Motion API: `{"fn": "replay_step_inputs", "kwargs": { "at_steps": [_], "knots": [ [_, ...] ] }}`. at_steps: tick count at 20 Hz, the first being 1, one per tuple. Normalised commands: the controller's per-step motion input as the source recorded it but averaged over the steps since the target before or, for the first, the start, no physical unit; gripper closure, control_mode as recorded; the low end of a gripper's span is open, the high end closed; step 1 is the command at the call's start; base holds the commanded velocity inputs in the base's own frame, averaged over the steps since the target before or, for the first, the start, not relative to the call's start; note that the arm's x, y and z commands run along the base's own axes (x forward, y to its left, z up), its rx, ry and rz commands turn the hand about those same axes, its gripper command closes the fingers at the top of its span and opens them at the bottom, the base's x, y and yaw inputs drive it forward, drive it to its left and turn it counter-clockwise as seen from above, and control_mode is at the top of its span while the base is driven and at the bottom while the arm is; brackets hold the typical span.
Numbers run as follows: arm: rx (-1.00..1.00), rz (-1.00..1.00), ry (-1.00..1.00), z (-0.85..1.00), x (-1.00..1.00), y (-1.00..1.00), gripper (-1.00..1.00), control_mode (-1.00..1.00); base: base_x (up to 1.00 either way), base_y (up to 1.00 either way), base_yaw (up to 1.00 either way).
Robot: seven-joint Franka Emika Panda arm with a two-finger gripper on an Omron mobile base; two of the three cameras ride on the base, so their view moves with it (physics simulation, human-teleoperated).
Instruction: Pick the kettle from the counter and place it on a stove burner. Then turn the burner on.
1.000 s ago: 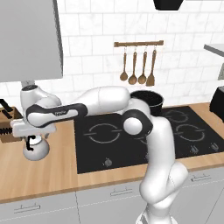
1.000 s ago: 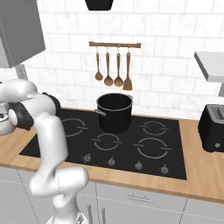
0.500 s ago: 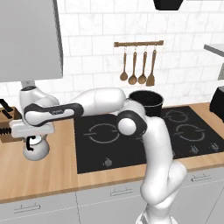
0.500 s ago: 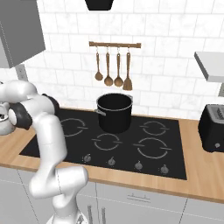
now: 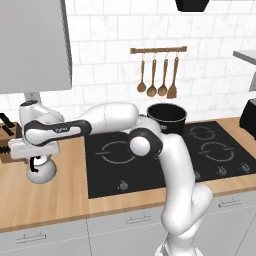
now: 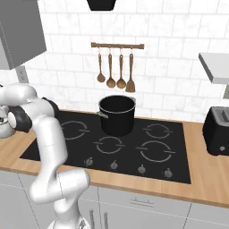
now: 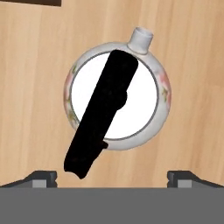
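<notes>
Gripper spread wide, holding nothing, poised directly above the kettle on the counter left of the cooktop — the handle runs diagonally, skewed to the line between the fingertips.

No readable words, brand names, numbers or signs appear anywhere. There is a small line of dark lettering on the white forearm of the robot arm, at about 9 o'clock in the left base view, but it is too small and blurred to make out. The black glass cooktop carries only printed white ring marks of broken arcs, with no letters or digits beside them or beside its knobs. The kettle, seen from above in the hand view, bears a faint floral pattern on its rim rather than any label.
</notes>
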Motion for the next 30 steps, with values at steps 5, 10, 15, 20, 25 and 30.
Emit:
{"fn": "replay_step_inputs", "kwargs": {
  "at_steps": [5, 10, 15, 20, 25, 30],
  "knots": [
    [0.0, 0.0, -0.01, -0.29, 0.23, 0.02, -1.0, -1.0, 0.0, 0.0, 0.0],
    [-0.03, 0.0, -0.04, -0.01, 0.2, 0.06, -1.0, -1.0, 0.0, 0.0, 0.0],
    [-0.02, 0.0, -0.01, 0.0, 0.0, 0.2, -1.0, -1.0, 0.0, 0.0, 0.0],
    [-0.01, 0.0, -0.07, 0.0, -0.11, 0.17, -1.0, -1.0, 0.0, 0.0, 0.0],
    [-0.01, -0.03, -0.03, 0.01, 0.0, 0.02, -1.0, -1.0, 0.0, 0.0, 0.0],
    [0.0, -0.07, -0.04, 0.0, 0.0, 0.15, -1.0, -1.0, 0.0, 0.0, 0.0]
  ]
}}
